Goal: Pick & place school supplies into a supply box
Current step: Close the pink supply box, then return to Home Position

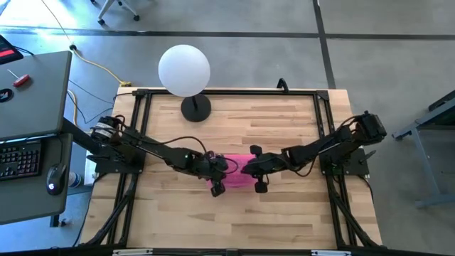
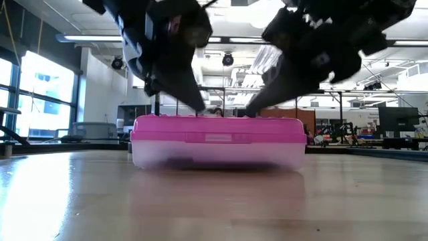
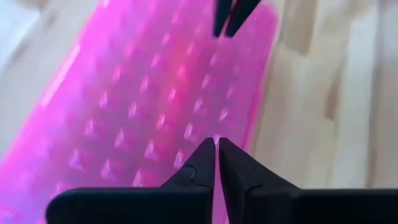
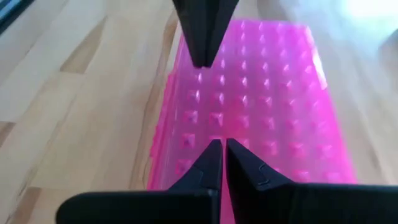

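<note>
The supply box [image 2: 217,140] is a clear box with a bright pink studded lid [image 3: 155,93]. It lies closed with its bottom flat on the wooden table's middle [image 1: 238,159]. My left gripper [image 3: 216,144] and my right gripper [image 4: 222,144] are both shut. They come from the table's left [image 1: 225,168] and right [image 1: 246,169] and meet over the lid. Each wrist view shows the other gripper's shut fingers farther along the lid. No pencils, pens or scissors show. My left gripper sets its shut fingertips [image 3: 208,152] on the top of the pink lid [image 3: 186,134], slanting down from the table's left. The box stays flat on the table. My right gripper sets its shut fingertips [image 4: 233,152] on the lid's top [image 4: 249,124], slanting down from the table's right.
A white globe lamp [image 1: 185,70] on a black base stands at the table's far edge, left of centre. A black frame [image 1: 227,92] runs round the table. A grey desk with a keyboard [image 1: 21,158] stands off the left side. Bare wood lies near and far of the box.
</note>
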`<state>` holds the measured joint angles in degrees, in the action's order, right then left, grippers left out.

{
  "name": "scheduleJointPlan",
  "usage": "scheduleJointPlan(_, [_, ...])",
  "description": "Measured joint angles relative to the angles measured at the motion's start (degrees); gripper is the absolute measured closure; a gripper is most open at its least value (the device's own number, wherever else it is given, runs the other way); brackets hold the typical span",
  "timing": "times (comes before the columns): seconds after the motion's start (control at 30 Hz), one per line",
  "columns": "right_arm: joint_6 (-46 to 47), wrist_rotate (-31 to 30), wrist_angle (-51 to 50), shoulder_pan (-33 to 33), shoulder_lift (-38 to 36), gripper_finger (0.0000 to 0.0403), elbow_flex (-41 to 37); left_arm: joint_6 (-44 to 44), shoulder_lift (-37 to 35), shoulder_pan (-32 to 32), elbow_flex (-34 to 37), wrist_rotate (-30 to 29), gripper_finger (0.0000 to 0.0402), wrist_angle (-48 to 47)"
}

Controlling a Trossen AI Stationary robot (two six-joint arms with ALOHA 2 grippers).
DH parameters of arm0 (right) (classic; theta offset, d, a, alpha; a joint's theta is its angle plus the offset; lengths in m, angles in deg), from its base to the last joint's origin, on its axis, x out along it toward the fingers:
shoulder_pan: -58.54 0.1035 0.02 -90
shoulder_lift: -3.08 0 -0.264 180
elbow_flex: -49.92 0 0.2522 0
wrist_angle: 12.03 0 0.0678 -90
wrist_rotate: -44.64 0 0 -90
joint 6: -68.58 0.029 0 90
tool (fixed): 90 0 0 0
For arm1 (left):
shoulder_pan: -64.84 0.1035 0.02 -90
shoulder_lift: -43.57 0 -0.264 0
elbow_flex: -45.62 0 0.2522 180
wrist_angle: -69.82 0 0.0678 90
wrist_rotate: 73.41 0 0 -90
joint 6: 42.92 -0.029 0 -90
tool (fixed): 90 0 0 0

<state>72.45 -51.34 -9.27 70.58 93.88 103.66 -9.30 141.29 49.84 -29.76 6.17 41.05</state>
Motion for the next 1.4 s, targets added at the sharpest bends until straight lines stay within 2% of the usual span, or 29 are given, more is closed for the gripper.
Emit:
scheduleJointPlan(0.17, [-3.37, 0.28, -2.07, -0.01, -8.35, 0.0403, 0.00, -7.94, -5.33, 0.00, -3.64, -0.44, 0.0352, -2.44])
scheduleJointPlan(0.27, [-5.49, 0.03, -7.26, 0.01, -16.84, 0.0403, 0.04, -12.61, -9.79, -0.02, -6.55, -1.67, 0.0360, -9.37])
scheduleJointPlan(0.4, [-5.54, -2.69, -20.11, 0.34, -30.83, 0.0403, 0.13, -13.84, -17.80, -1.47, -8.41, -6.66, 0.0371, -21.92])
scheduleJointPlan(0.53, [-4.34, -9.11, -31.95, 2.39, -45.04, 0.0403, -0.15, -11.25, -26.25, -5.67, -7.86, -13.69, 0.0374, -33.76])
scheduleJointPlan(0.67, [-5.39, -12.29, -33.62, 4.65, -57.99, 0.0403, -3.79, -10.68, -34.47, -11.16, -4.25, -19.92, 0.0367, -38.61])
scheduleJointPlan(0.77, [-7.09, -12.09, -30.40, 5.62, -66.49, 0.0403, -9.13, -10.85, -41.83, -14.96, 1.32, -23.61, 0.0359, -36.91])
scheduleJointPlan(0.9, [-10.47, -10.55, -20.92, 5.82, -75.83, 0.0403, -19.54, -11.35, -52.42, -17.11, 12.81, -25.46, 0.0358, -29.03])
scheduleJointPlan(1.03, [-14.23, -5.51, -9.67, 5.62, -82.42, 0.0403, -29.72, -14.78, -63.99, -17.29, 26.73, -24.80, 0.0368, -14.20])
scheduleJointPlan(1.1, [-16.70, -1.91, -7.17, 5.61, -85.28, 0.0403, -33.02, -18.43, -69.37, -17.28, 33.45, -24.15, 0.0373, -5.30])
scheduleJointPlan(1.23, [-17.27, 0.99, -7.15, 5.61, -90.32, 0.0403, -36.41, -26.41, -79.85, -17.28, 43.30, -20.82, 0.0377, 6.55])
scheduleJointPlan(1.4, [-16.97, 0.25, -7.83, 5.54, -90.42, 0.0403, -36.63, -31.15, -92.79, -17.27, 49.30, -17.29, 0.0361, 6.49])
